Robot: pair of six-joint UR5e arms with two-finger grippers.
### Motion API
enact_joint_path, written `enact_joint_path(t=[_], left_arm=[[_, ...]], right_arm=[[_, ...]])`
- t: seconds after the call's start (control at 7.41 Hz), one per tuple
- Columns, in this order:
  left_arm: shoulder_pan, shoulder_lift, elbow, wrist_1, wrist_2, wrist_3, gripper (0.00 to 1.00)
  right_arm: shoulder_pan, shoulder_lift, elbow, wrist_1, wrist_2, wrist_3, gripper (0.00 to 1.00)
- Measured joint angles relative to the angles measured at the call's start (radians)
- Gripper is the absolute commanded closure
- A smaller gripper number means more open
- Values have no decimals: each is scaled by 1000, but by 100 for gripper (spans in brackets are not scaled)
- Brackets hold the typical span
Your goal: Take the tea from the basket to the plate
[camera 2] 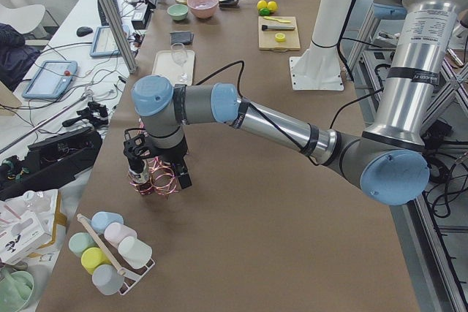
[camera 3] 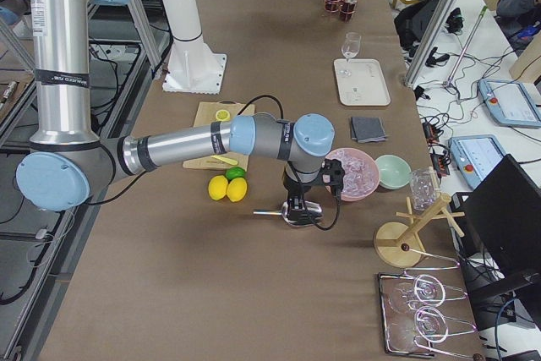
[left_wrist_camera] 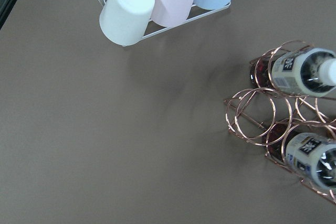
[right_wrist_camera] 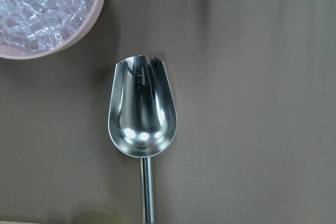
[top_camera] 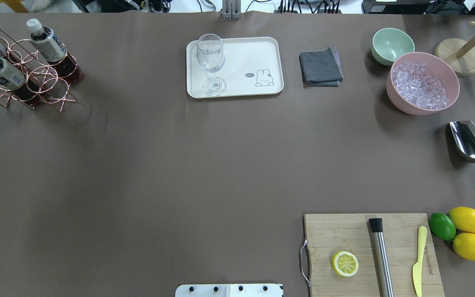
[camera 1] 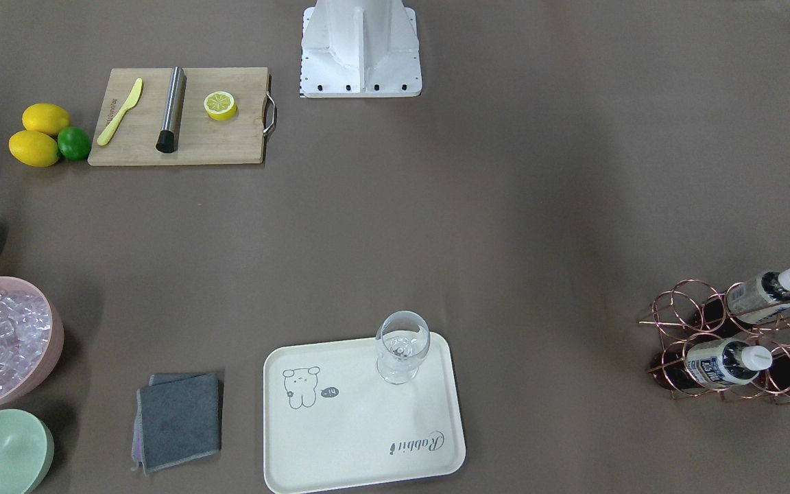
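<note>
Standing in rings of the copper wire basket point(top_camera: 39, 80), far left on the table: three tea bottles point(top_camera: 48, 43), white caps up. Labels white and navy, print too small to read.

Left gripper point(camera 2: 159, 174): hangs directly above the basket; how far its fingers are spread cannot be told, but it has hold of nothing. Its wrist camera shows two bottles at the right edge of the view and one vacant ring beside them.

Right gripper point(camera 3: 304, 205): over the steel ice scoop point(right_wrist_camera: 142, 124), next to the pink bowl of ice point(right_wrist_camera: 47, 14); finger spread likewise cannot be told.

Plate point(top_camera: 245, 53): cream tray at the far edge, centre, well apart from the basket. Wine glass point(top_camera: 210, 62) stands on its left end; right portion bare. Printed "Rabbit" and an animal drawing with a "hi" bubble.

Between basket and plate: bare brown table.
</note>
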Motion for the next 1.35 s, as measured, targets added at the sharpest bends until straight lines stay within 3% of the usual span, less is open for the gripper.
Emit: enact_joint_path(t=[0.4,0.81,1.35], left_arm=[[2,-90,10,-5,-18,-185,3],[13,-227,149,-8,-40,-344,3],[71,-271,229,-102,-106,-754,3]], right_arm=[[0,-2,0,0,0,0,1],[0,-8,0,0,0,0,1],[0,-9,5,0,8,0,1]])
